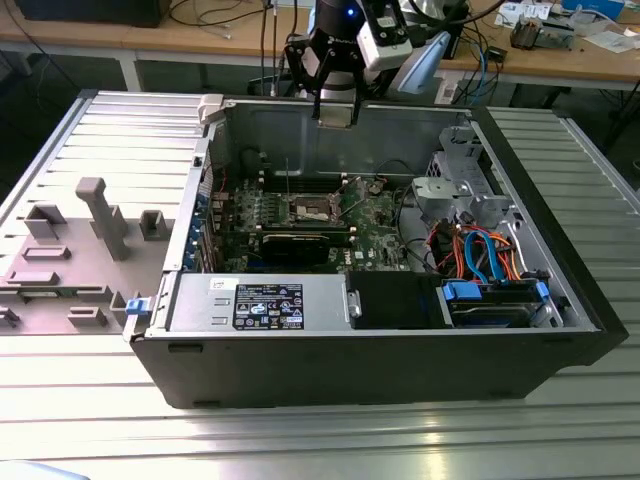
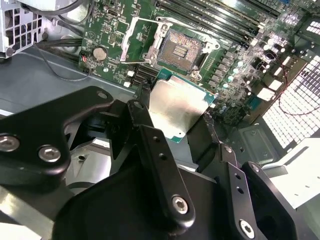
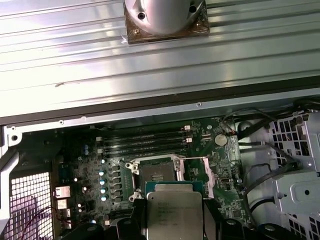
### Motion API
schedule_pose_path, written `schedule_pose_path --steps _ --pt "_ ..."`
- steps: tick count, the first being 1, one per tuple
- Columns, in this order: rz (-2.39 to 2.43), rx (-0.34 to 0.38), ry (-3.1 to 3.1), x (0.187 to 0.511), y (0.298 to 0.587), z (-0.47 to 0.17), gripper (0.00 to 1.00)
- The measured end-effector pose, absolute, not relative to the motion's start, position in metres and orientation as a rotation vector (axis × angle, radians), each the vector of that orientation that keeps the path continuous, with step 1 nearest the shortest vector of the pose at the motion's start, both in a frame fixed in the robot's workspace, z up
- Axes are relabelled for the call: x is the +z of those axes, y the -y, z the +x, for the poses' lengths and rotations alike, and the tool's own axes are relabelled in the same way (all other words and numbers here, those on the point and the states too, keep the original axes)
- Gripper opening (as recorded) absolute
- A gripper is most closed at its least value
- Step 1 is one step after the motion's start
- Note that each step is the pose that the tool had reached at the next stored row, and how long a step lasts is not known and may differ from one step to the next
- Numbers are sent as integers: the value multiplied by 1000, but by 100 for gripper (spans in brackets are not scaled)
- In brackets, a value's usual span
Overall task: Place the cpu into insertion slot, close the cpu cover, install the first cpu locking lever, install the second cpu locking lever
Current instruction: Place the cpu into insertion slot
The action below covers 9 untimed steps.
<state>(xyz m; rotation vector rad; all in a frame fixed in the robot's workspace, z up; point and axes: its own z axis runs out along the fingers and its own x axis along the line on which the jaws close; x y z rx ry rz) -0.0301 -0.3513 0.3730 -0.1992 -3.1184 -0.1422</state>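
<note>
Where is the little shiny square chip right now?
In both wrist views the flat silvery-grey square cpu sits in the black gripper, above the green circuit board, near the open dark square insertion slot.

Bright overhead light lays white glare streaks on the ribbed table (image 1: 440,440) in the exterior view, while the case (image 1: 400,370) interior sits in shade. In the second wrist view the cpu (image 2: 177,107) top shines pale, and a grille (image 2: 295,110) washes out white.

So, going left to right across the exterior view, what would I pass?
Grey plastic holders → blue clip at the case's corner → insertion slot on the green board → orange and blue cables.
</note>
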Motion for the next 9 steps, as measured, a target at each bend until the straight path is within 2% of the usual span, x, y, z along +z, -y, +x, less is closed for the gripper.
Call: schedule_pose_path --steps 9 --pt "-231 -142 3117 373 348 -30 54"
